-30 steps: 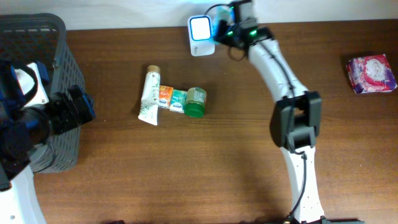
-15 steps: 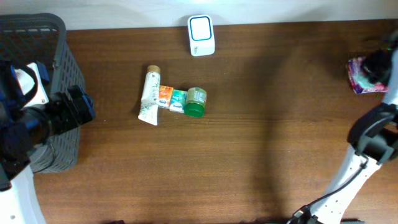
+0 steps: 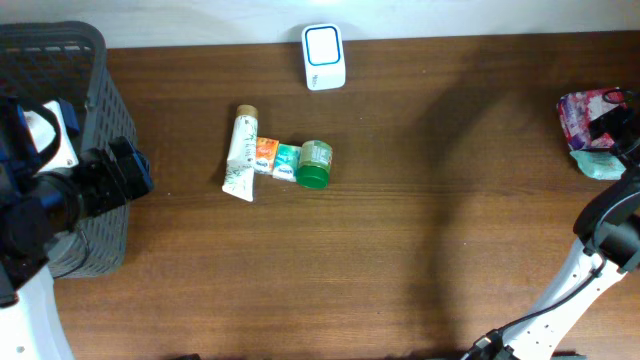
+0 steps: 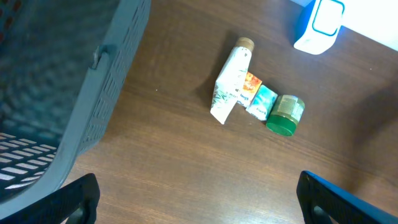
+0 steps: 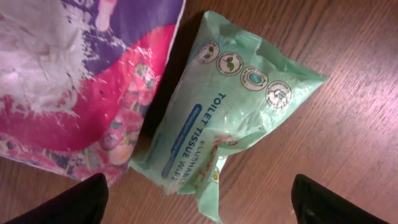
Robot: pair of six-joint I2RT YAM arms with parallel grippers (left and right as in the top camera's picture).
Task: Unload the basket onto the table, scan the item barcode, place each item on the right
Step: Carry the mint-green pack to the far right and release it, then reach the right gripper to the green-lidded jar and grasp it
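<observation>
Hanging with jaws spread wide directly above the green tissue pack at the overhead frame's right edge, the right gripper is facing a long reach toward frame left to the tube and jar at centre, which are lying nearer the equally wide-spread left gripper.

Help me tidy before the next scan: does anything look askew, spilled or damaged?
Nothing spilled or broken. The green toilet tissue pack lies crooked and crumpled, angled beside the pink-purple packet at the far right. In the middle, the white tube and green-lidded jar lie on their sides in a huddle.
</observation>
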